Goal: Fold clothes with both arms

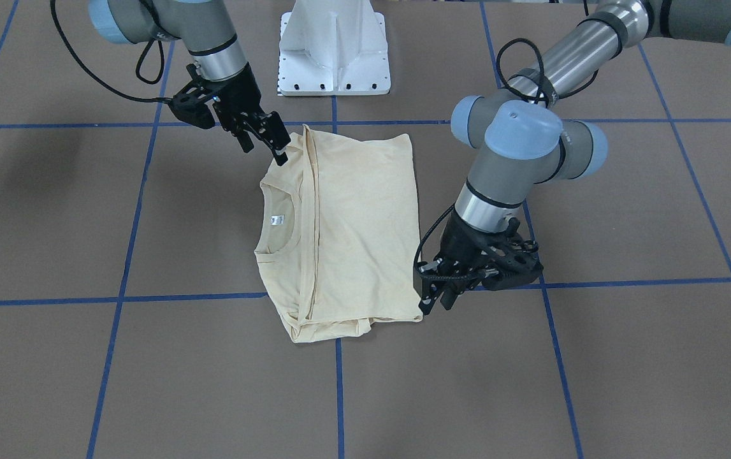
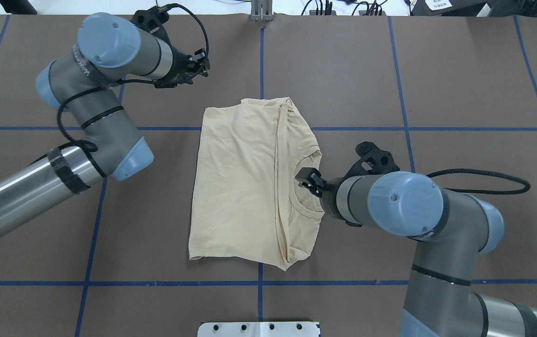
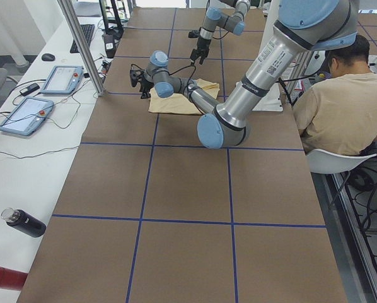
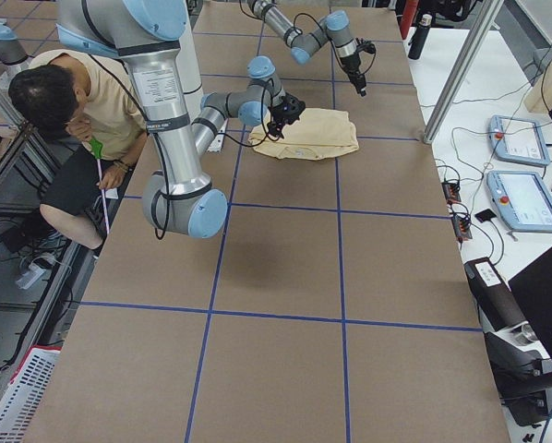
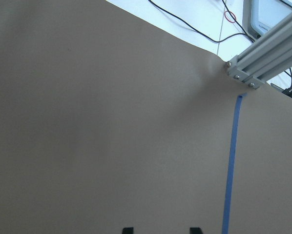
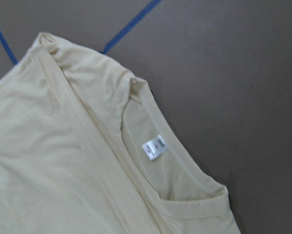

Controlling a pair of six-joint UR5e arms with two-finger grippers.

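Note:
The cream-yellow shirt (image 1: 352, 223) lies flat on the brown table, folded into a narrow rectangle, with its collar and white tag (image 6: 154, 147) facing up. My right gripper (image 1: 265, 150) hovers open above the collar side, near the shirt's corner closest to the base; in the overhead view the right gripper (image 2: 306, 180) sits over the neck opening of the shirt (image 2: 240, 187). My left gripper (image 1: 436, 305) hangs open just off the far corner of the shirt on the opposite side and holds nothing. In the left wrist view its fingertips (image 5: 128, 229) show over bare table.
The white pedestal base (image 1: 333, 51) stands behind the shirt. An aluminium post (image 5: 268, 48) rises at the table's far edge, with control tablets (image 3: 24, 113) beyond it. A seated person (image 3: 336, 107) is beside the robot. Blue tape lines (image 1: 123, 280) grid the table.

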